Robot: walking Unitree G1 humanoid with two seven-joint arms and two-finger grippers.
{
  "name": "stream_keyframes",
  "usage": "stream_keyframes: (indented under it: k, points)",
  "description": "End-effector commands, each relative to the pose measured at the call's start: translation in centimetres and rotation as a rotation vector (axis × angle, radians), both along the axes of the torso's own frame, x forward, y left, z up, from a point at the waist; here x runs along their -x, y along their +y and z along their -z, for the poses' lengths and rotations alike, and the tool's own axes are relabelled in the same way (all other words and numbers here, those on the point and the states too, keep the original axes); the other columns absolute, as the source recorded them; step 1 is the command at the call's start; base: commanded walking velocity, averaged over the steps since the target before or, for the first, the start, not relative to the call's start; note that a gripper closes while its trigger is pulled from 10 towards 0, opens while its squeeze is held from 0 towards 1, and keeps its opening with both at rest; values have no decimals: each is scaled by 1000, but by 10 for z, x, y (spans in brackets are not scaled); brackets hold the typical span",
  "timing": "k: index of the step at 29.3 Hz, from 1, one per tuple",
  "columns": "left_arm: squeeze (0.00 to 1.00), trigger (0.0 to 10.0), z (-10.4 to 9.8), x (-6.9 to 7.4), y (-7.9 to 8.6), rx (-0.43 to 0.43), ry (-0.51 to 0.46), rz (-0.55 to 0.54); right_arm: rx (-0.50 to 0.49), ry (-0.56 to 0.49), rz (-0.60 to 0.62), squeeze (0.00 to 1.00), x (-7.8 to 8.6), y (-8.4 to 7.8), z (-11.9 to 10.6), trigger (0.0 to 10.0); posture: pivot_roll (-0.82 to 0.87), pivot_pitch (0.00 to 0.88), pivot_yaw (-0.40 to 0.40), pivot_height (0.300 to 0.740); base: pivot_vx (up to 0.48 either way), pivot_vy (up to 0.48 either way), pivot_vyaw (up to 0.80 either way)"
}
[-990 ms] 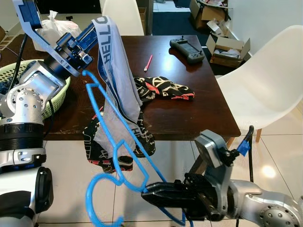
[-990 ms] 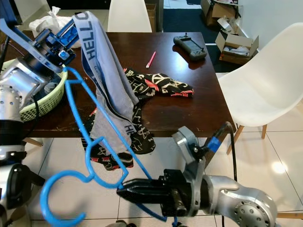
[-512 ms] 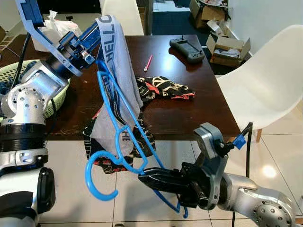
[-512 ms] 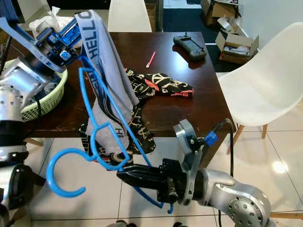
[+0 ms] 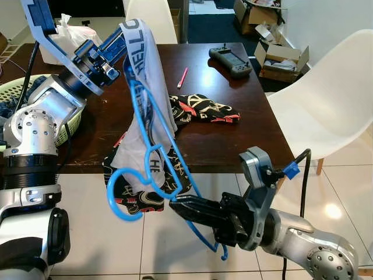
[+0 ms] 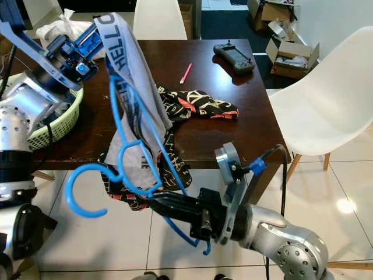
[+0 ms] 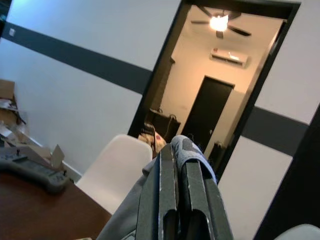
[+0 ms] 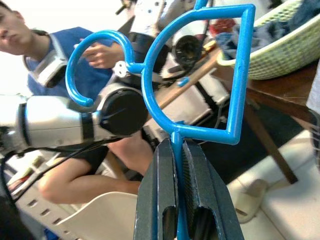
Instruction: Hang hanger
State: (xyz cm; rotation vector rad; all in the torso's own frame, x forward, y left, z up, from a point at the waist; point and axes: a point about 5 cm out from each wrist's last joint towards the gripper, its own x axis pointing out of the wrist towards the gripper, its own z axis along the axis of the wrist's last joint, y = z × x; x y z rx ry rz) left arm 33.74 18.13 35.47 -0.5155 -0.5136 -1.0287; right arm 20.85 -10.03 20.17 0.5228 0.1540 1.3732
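Two grippers: both are busy in front of you, over the near edge of the brown table (image 5: pixel 233 140).
Right gripper (image 6: pixel 156 205): low before the table edge, its fingers pressed together on a bar of the blue hanger (image 5: pixel 152 169) — you see the bar between them in the right wrist view.
Blue hanger: tilted in the air, its hook (image 5: pixel 119 198) low on your left, its upper corner up inside the grey garment (image 5: pixel 143 105).
Left gripper (image 5: pixel 119 44): raised on your left, fingers closed on the waistband of the grey garment, which hangs down past the table edge.
In the way: a black patterned cloth (image 5: pixel 201 109) lies on the table just behind the hanging garment, and a part of it drapes over the edge behind the hanger.
Around: green basket (image 5: pixel 70 125) at your left, red pen (image 5: pixel 182 77) and black controller (image 5: pixel 230 61) farther back — white chair (image 5: pixel 326 105) at your right.
Person: one in a blue shirt (image 8: pixel 50 65) sits behind, seen in the right wrist view.
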Motion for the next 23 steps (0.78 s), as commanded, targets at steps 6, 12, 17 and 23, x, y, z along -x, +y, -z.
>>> stream_keyframes:
  k: [6,12,17,23]
  points:
    - [0,10000,-2,-8,10,46,25,-128,8,-3,68,0,-2,-10,1,0,73,197,69,740,0,0,0]
    - [0,10000,-4,-12,20,84,48,-179,29,17,70,0,4,-15,6,0,74,202,75,740,0,0,0]
    - [0,10000,-4,-11,20,83,44,-173,42,28,68,0,7,-15,8,0,77,205,80,740,0,0,0]
    - [0,10000,-4,-11,16,85,51,-161,28,32,31,0,13,-9,8,0,80,210,86,740,0,0,0]
